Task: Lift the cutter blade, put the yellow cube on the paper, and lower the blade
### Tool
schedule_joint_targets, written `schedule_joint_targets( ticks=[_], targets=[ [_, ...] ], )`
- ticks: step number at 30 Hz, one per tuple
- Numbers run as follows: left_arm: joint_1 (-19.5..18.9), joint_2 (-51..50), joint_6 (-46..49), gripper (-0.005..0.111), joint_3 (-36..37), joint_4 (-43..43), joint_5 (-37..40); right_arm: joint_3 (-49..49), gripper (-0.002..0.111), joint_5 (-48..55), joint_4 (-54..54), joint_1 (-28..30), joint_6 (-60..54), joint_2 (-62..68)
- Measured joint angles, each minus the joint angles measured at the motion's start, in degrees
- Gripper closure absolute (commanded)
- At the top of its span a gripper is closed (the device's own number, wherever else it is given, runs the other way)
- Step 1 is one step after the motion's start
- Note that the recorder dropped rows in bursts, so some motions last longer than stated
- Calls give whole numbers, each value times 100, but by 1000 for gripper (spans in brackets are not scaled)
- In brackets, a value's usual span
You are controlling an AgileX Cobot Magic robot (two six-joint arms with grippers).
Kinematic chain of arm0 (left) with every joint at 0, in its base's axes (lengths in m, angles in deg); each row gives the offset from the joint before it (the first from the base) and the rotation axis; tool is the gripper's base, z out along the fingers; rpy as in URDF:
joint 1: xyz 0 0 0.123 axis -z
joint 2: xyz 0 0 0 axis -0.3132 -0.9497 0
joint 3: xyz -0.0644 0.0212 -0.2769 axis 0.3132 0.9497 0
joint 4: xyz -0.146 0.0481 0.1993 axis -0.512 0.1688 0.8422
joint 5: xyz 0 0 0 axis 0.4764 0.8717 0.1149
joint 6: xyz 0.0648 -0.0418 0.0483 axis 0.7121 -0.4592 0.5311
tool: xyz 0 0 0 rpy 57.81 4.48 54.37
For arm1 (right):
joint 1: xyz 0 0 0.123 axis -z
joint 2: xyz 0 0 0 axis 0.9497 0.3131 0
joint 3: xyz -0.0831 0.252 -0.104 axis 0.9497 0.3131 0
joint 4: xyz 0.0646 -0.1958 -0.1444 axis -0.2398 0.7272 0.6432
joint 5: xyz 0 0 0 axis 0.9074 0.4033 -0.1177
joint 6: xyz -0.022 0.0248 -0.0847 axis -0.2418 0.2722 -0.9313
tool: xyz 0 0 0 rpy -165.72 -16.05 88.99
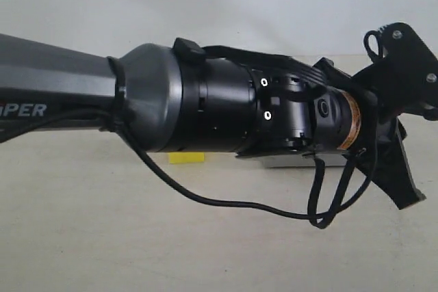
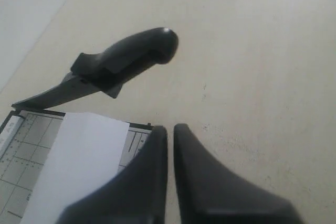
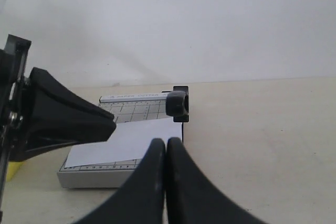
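The cutter blade (image 2: pixel 79 85) stands tilted up off the grey trimmer, its thick black handle (image 2: pixel 131 56) in the air and held by nothing. In the right wrist view the handle (image 3: pixel 177 103) points at the camera. The white paper (image 2: pixel 79 166) (image 3: pixel 131 140) lies on the gridded base (image 2: pixel 21 150). My left gripper (image 2: pixel 170 129) is shut and empty, hovering by the base's corner. My right gripper (image 3: pixel 166 142) is shut and empty, held level above the table, well away from the trimmer. The yellow cube (image 1: pixel 187 157) sits on the table left of the trimmer, mostly hidden behind the left arm.
The left arm (image 1: pixel 171 100) crosses the whole exterior view and hides most of the trimmer (image 1: pixel 287 161); its cable (image 1: pixel 226 203) hangs low over the table. The left gripper's fingers (image 3: pixel 68 119) hang over the trimmer's side. A white wall stands behind.
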Motion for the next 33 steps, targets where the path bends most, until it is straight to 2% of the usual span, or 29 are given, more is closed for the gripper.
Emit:
schedule_joint_targets(
  ticks=[2, 6, 11, 13, 16, 20, 23, 29, 33],
  targets=[
    [9, 0, 404, 102, 0, -429, 15, 0, 108, 0, 0, 0, 0, 0],
    [-113, 0, 383, 102, 0, -688, 69, 0, 108, 0, 0, 0, 0, 0],
    [-218, 0, 500, 102, 0, -1039, -420, 0, 108, 0, 0, 0, 0, 0],
    [-243, 0, 1217, 102, 0, -2054, -678, 0, 108, 0, 0, 0, 0, 0],
    [-280, 0, 3202, 102, 0, -3892, -914, 0, 108, 0, 0, 0, 0, 0],
    [-326, 14, 4877, 102, 0, -5330, -1078, 0, 108, 0, 0, 0, 0, 0],
    [-402, 27, 5228, 102, 0, -5602, -1093, 0, 108, 0, 0, 0, 0, 0],
    [-849, 16, 5089, 102, 0, -5731, -1117, 0, 108, 0, 0, 0, 0, 0],
    [-999, -173, 5089, 102, 0, -5753, -1209, 0, 108, 0, 0, 0, 0, 0]
  ],
)
